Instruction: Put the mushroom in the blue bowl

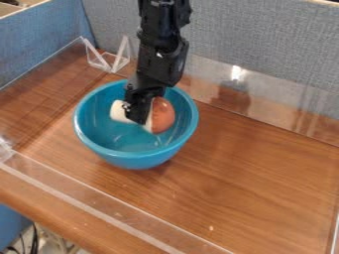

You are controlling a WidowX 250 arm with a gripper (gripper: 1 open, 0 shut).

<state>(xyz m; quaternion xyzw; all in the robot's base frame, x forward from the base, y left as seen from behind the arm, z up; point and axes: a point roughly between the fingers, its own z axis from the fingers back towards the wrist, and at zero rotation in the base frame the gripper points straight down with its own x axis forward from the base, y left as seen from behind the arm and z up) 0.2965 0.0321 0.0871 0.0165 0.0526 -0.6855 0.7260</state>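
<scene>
The blue bowl (pixel 95 134) stands on the wooden table, left of centre. Inside it, near the far rim, the mushroom (pixel 153 116) lies on its side, cream stem to the left and reddish-brown cap to the right. My black gripper (pixel 142 101) reaches straight down into the bowl and is shut on the mushroom where stem meets cap. The fingertips are partly hidden against the mushroom.
A clear acrylic wall (pixel 79 204) rims the wooden table on the near and left sides, with another clear panel (pixel 265 94) at the back right. A small clear stand (pixel 106 52) sits at the back left. Blue-grey partitions stand behind.
</scene>
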